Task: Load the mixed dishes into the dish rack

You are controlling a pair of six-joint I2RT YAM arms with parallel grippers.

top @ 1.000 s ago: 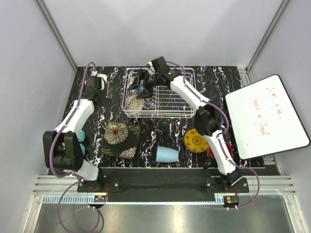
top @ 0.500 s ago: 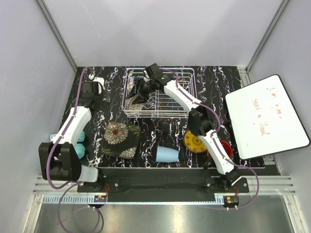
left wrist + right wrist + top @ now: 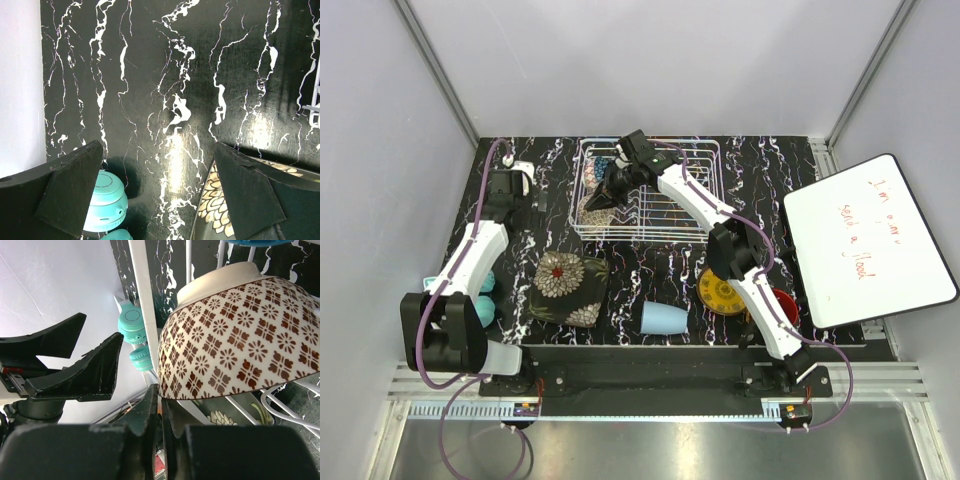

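1. Beige and brown, the beige patterned bowl [image 3: 235,340] leans on the wires inside the left part of the dish rack [image 3: 695,145]. The right gripper [image 3: 160,402] has its fingers pressed close on the bowl's thin edge, so it looks like a pinch. That edge is smooth. The bowl could slip out and bang on the wires.
2. If the fingers let go while the bowl leans like this, it may roll or flop flat instead of standing between the wires.
3. The blue patterned bowl [image 3: 606,160] sits just behind it, at the back left of the rack. A push on one bowl could knock the other and chip it.
4. A white wire runs right beside the fingers. A crooked pull could hook it and drag the whole rack.
5. The left gripper [image 3: 157,147] hangs just left of the rack, fingers spread wide with nothing in them. If both arms move at once, they might bump.
6. In front of the rack wait the black square floral plate [image 3: 568,285], the light-blue cup [image 3: 663,318] and the yellow ornate round plate [image 3: 723,290]. A flopped bowl would take their room.
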